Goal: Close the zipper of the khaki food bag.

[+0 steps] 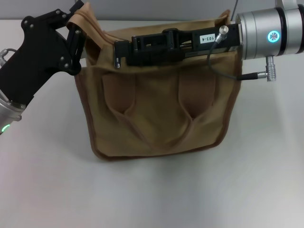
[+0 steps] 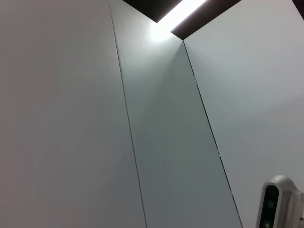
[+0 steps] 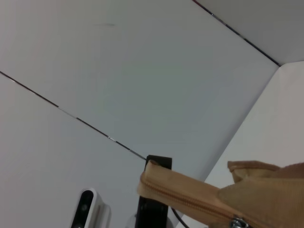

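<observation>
The khaki food bag stands upright on the white table, its two handles hanging down its front. My left gripper is shut on the raised left end of the bag's top; its black finger also shows in the right wrist view. My right gripper reaches from the right along the bag's top and is shut at the zipper's silver pull tab, near the left end. In the right wrist view the zipper runs closed from the held end to the pull tab.
The white table spreads bare in front of and beside the bag. A grey cable loops from the right wrist over the bag's right top corner. The left wrist view shows only wall panels and a white camera unit.
</observation>
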